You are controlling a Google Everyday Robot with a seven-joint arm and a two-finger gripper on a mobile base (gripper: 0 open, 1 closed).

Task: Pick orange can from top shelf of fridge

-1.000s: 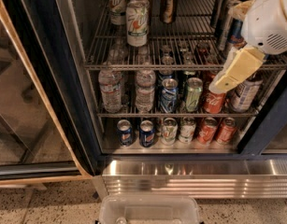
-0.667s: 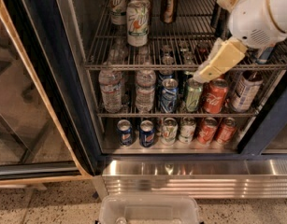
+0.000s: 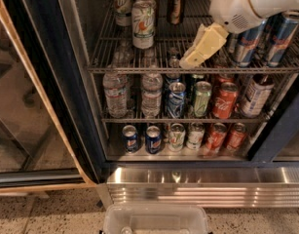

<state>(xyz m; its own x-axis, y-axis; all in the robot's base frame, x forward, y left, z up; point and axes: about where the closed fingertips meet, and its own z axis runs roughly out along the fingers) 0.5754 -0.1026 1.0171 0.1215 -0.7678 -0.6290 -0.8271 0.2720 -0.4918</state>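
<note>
I see my arm's last link as a glossy white rounded plastic housing (image 3: 256, 1) with a small patch of dotted vent holes (image 3: 240, 21). Below it, at the upper right, my gripper (image 3: 190, 58) is a matte cream-yellow tapering wedge.

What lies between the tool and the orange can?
Camera view: only bare top shelf bars lie between the tool, near the shelf's front, and the orange can farther back.

The dark coppery-orange metal can (image 3: 176, 4) is gleaming glossily on the top shelf (image 3: 161, 52), a rack of thin bare grey metal wire; the matt cream plastic gripper (image 3: 189, 61) is hanging over that shelf's front; the glass-door fridge (image 3: 202, 189) is showing a ribbed, brushed stainless-steel base; the arm's smooth white plastic shell (image 3: 256, 1) is shining softly.
</note>
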